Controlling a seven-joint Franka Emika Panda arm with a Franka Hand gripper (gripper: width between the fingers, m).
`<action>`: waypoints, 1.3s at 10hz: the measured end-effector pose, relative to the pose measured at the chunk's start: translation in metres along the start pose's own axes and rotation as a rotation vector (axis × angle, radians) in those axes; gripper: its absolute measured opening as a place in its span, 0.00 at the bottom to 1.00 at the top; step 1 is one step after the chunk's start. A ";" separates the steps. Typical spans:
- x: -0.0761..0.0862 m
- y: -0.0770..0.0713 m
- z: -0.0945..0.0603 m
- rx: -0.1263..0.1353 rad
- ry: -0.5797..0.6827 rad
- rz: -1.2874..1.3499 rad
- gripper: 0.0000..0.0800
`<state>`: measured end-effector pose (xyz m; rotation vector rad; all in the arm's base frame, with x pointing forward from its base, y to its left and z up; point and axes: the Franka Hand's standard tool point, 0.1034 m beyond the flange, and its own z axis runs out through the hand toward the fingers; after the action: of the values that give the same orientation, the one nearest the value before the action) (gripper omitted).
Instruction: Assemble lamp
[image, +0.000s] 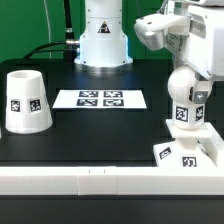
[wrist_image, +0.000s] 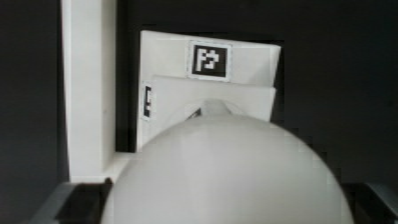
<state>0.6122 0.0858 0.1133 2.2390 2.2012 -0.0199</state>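
Arm (image: 196, 40) hangs vertical at the exterior view's right, fingers (wrist_image: 75, 205) flanking the bulb (image: 185, 95) upright on the base (image: 186, 152) near the desk (image: 100, 135) edge; they clamp it.

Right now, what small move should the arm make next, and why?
Probably turn the bulb to screw it into the base. The bulb stands upright directly over the base, the gripper is at its round head, and the shade stands apart, so seating seems unfinished.
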 end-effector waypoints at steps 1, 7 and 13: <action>-0.003 -0.002 0.000 0.024 0.011 0.129 0.72; -0.006 0.000 0.001 0.083 0.032 0.703 0.72; -0.004 0.000 0.002 0.109 0.033 1.184 0.72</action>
<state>0.6119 0.0823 0.1117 3.1722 0.5908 -0.0966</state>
